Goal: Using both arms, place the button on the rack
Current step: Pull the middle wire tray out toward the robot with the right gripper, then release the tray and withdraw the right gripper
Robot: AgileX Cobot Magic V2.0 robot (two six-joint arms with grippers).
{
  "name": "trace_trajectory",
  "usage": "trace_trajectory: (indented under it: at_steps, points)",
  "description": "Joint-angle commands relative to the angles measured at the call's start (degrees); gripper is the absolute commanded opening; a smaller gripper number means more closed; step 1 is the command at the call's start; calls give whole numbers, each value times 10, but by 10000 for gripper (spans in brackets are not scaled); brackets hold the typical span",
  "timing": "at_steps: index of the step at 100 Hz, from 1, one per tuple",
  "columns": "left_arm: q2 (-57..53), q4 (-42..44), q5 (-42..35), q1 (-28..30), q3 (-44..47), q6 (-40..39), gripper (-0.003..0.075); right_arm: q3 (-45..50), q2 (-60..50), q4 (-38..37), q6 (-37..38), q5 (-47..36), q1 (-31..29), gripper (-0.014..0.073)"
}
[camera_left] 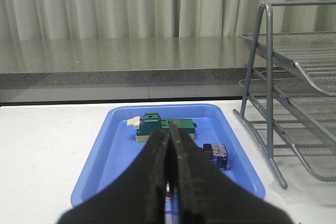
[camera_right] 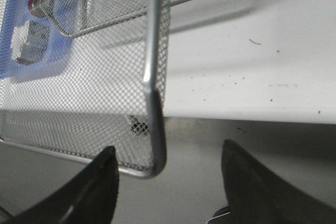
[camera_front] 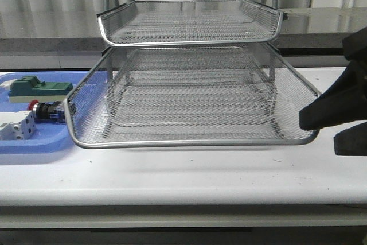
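In the front view the rack stands in the middle of the white desk, its open tray fronts turned toward the robot, which I judge makes it easy to put something in from this side. To its left lies a blue tray, and in it the button rests on its side, between a green block behind it and a white block in front of it. The long axis of the button lies about left to right, with the red cap pointing to the left and the blue-black rear end toward the rack, just beside the corner of the lower tier. The right arm shows only as a dark shape at the right edge, near the rack's right corner; its jaws can be seen to be open and empty here. In the left wrist view the left gripper is held level, short of the blue tray and pointing toward it, its jaws pressed together and gripping nothing; it looks lined up toward the parts, probably to fetch the button, of which only the blue rear end shows beside the fingers. In the right wrist view the right gripper has its jaws wide apart and empty, just beside the rounded corner of a mesh tier; the red cap is seen dimly through the mesh.
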Motion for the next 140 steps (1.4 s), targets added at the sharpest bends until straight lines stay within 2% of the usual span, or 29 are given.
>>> trace_trajectory:
  at_steps: [1,17,33,49,64,76,88,111,121,140]
  points:
    - [6,-4,-45,-2,27,-3,-20,-9,-32,-47,35,16,-3,452]
    - [6,-4,-45,-2,27,-3,-20,-20,-77,-200,162,18,-3,452]
    - [6,-4,-45,-2,27,-3,-20,-73,-123,-419,335,41,-3,452]
    - [6,-4,-45,-2,27,-3,-20,-151,-168,-624,492,107,-3,452]
    - [6,-4,-45,-2,27,-3,-20,-203,-210,-770,589,153,-3,452]
    - [6,-4,-45,-2,27,-3,-20,-227,-252,-852,640,188,-3,452]
    - [6,-4,-45,-2,27,-3,-20,-240,-300,-900,670,214,-3,452]
    - [6,-4,-45,-2,27,-3,-20,-243,-373,-901,672,240,-3,435]
    - [6,-4,-45,-2,27,-3,-20,-243,-395,-901,672,251,-3,339]
    - [6,-4,-45,-2,27,-3,-20,-243,-411,-901,672,258,-3,50]
